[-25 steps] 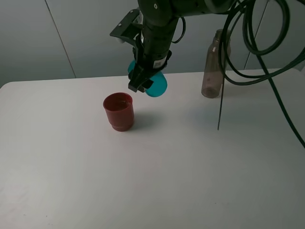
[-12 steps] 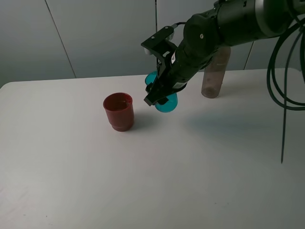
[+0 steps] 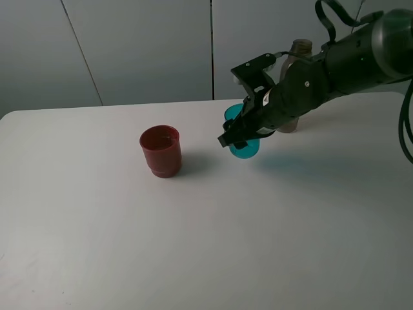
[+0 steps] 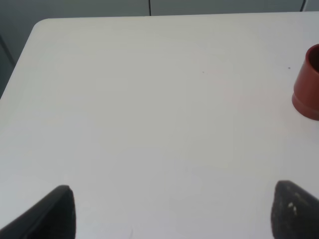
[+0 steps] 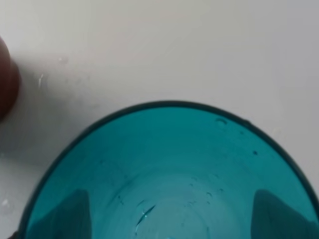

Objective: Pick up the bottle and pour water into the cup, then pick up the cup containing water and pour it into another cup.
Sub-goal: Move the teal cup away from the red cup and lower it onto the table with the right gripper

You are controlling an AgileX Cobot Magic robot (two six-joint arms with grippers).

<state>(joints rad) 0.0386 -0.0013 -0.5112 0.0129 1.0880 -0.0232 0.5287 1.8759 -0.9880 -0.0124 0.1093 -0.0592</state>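
Observation:
My right gripper (image 3: pixel 236 137) is shut on the teal cup (image 3: pixel 245 147), holding it tilted a little above the table, to the right of the red cup (image 3: pixel 161 150). In the right wrist view the teal cup (image 5: pixel 169 174) fills the frame, with both fingers (image 5: pixel 70 215) showing dark through its walls and droplets inside. The red cup stands upright on the table and shows at the edge of the left wrist view (image 4: pixel 309 82). The bottle (image 3: pixel 299 48) stands behind the right arm, mostly hidden. My left gripper (image 4: pixel 172 211) is open over bare table, holding nothing.
The white table (image 3: pixel 193 245) runs wide and bare in front of the cups. A grey panelled wall (image 3: pixel 129 45) stands behind it. A black cable (image 3: pixel 405 129) hangs at the far right.
The right arm has swung to the right and lower, carrying the teal cup away from above the red cup. The red cup and the bottle have stayed put.

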